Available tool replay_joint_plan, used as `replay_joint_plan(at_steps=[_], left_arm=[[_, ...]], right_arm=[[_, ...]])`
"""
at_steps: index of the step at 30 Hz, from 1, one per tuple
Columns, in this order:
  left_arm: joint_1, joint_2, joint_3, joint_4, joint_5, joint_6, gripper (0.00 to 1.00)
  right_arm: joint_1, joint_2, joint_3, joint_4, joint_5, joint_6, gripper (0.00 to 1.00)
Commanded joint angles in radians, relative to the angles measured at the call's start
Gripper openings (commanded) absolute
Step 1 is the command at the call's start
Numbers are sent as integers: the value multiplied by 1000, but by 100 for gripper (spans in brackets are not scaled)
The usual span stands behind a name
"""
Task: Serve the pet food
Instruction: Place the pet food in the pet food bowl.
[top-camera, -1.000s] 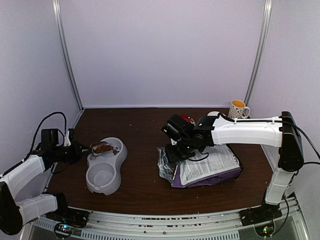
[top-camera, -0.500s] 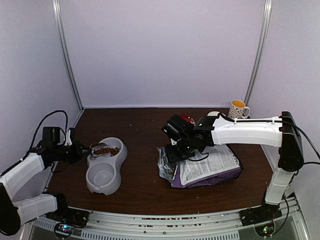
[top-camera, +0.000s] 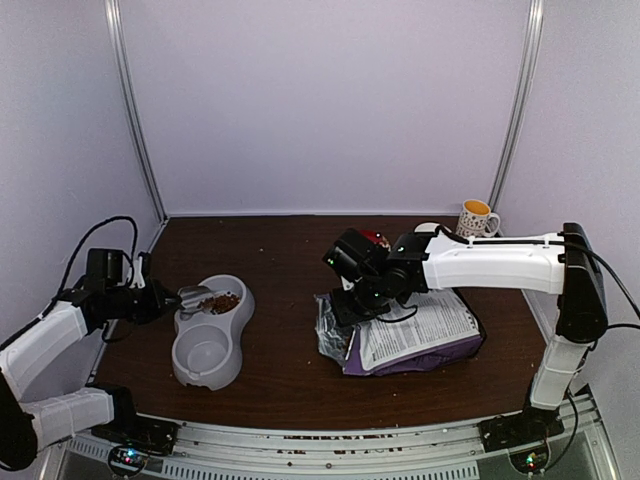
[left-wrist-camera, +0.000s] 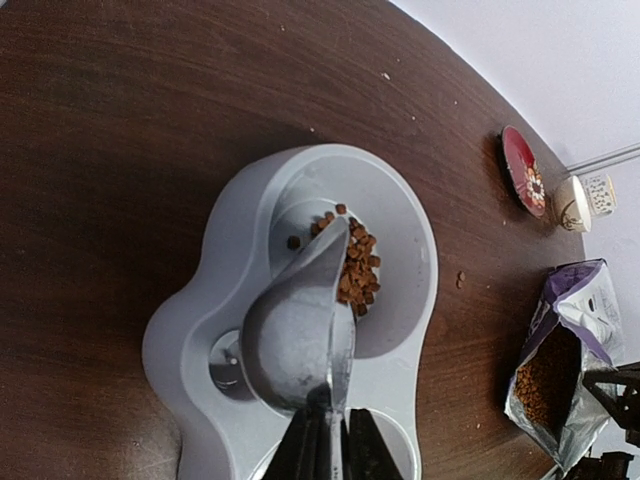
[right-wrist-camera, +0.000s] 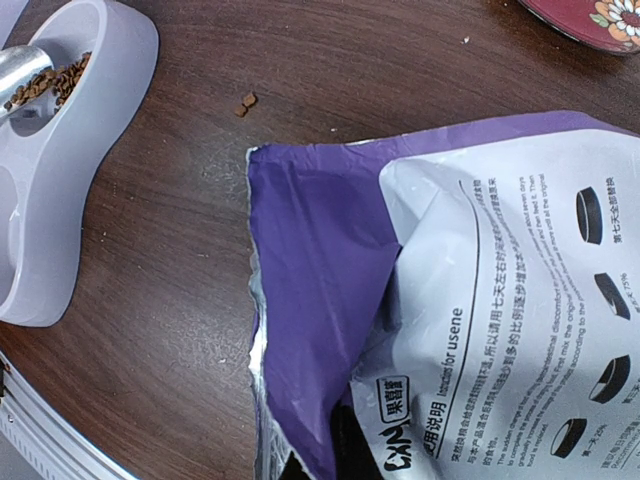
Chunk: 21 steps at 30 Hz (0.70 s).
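My left gripper (left-wrist-camera: 333, 425) (top-camera: 165, 298) is shut on the handle of a metal scoop (left-wrist-camera: 295, 330) (top-camera: 195, 296). The scoop is tipped on its side over the far compartment of a grey double bowl (left-wrist-camera: 420, 250) (top-camera: 176, 358). Brown pet food (left-wrist-camera: 355, 265) (top-camera: 222, 300) lies at the scoop's lip and in that compartment. The near compartment holds none. My right gripper (right-wrist-camera: 345, 450) (top-camera: 345, 305) is shut on the open edge of the purple bag (right-wrist-camera: 480, 300) (top-camera: 420, 335), which lies on the table. More kibble shows inside the bag's mouth (left-wrist-camera: 545, 385).
A red plate (left-wrist-camera: 522, 185) (top-camera: 376, 238) and a white mug (top-camera: 477, 218) (left-wrist-camera: 588, 195) stand at the back right. A couple of loose pellets (right-wrist-camera: 246, 102) lie on the brown table between bowl and bag.
The left gripper has rolled the scoop over, and the kibble has slid from it into the bowl's far compartment. The right arm and bag have not moved.
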<state>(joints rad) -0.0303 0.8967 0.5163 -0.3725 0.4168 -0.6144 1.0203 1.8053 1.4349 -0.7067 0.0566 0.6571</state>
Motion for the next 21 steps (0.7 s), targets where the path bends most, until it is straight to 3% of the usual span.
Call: replay_joint_plan(at_steps=[1,21], left_arm=[[-19,4,53,-3,-49,33,0],[-124,40,136,-124,-229,80,0]], right_arm=[[-17,-6,-10,-11,9,-3,0],[-17,-5,-11,-10,9,-4,0]])
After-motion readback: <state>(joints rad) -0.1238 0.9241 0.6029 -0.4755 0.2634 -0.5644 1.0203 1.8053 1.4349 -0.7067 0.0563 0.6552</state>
